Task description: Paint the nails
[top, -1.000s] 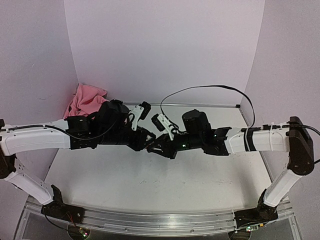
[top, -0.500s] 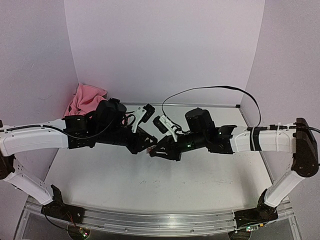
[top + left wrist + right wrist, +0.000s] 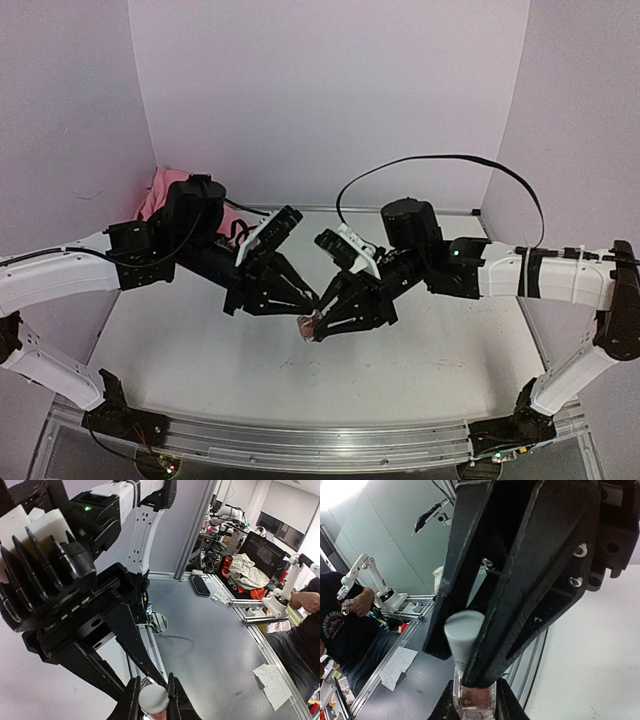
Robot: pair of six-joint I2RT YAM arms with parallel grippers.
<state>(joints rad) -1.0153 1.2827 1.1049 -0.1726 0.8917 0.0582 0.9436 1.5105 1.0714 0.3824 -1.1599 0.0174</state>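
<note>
Frankly, the nails are nowhere in my views. All that shows of that end of the job is a heap of pink cloth (image 3: 165, 195) well apart from the bottle (image 3: 308, 326), on its far side and off to my left, half hidden behind my left arm. Whether the little hand lies under or beside the cloth I cannot tell, so I cannot say that any nail has colour on it; I judge that none has.

What I am busy with is the bottle itself. It hangs in the air above the middle of the table (image 3: 420, 370), touching nothing but my fingers. My right gripper (image 3: 473, 696) is clamped on its pinkish glass body from below. My left gripper (image 3: 152, 694) is pinched tight on the white cap (image 3: 464, 632) at the top of the bottle, one finger on either side. The two grippers meet nose to nose just at the bottle.

By my reckoning this is the opening step, early in the task. The cap sits in line with the bottle, but my own finger hides the neck, so I cannot tell whether it has come loose. Left to do: get the cap with its brush free, bring it over from the bottle to the hand, and paint each nail.
</note>
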